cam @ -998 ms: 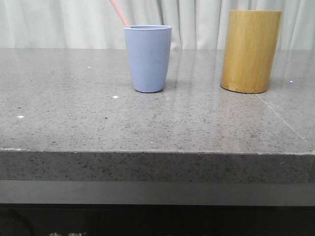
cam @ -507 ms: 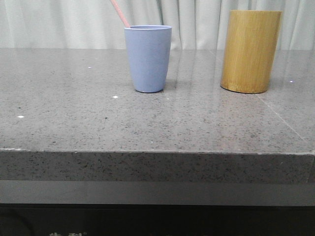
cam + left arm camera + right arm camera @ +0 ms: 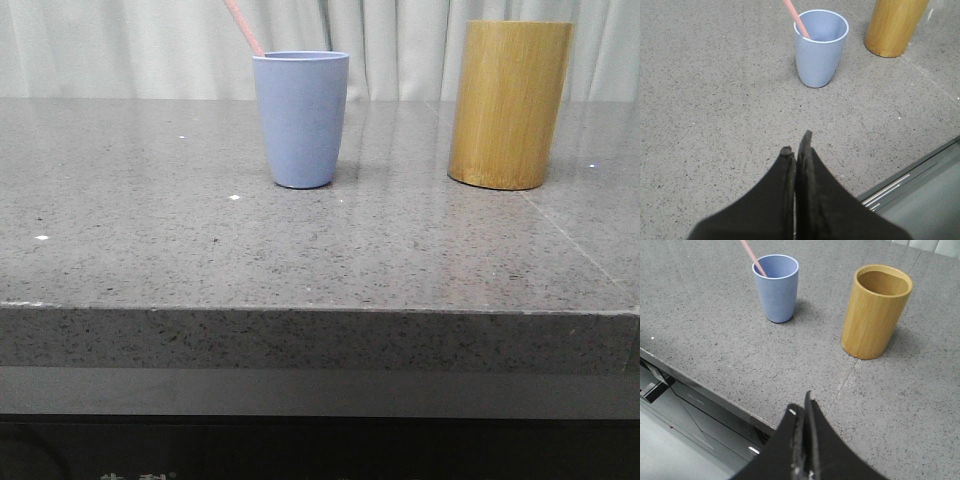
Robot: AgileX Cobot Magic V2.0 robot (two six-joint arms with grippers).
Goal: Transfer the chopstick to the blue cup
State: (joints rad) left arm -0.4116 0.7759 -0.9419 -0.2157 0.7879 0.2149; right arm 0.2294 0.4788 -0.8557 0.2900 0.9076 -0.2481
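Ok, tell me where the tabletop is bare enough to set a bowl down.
Most of the grey speckled stone tabletop is bare: the whole stretch between the front edge and the two containers, and everything left of the small light blue tumbler holding the pale pink chopstick. The gap between that tumbler and the tall yellow-brown bamboo cylinder is the tightest spot.

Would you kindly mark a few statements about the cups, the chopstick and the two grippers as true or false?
1. The chopstick stands in the blue cup. True.
2. The bamboo cylinder holds a chopstick. False: its visible inside is empty.
3. The left gripper is shut and holds nothing. True.
4. The right gripper grips the blue cup. False: it is shut, away from the cup.
5. The blue cup lies on its side. False: it stands upright.
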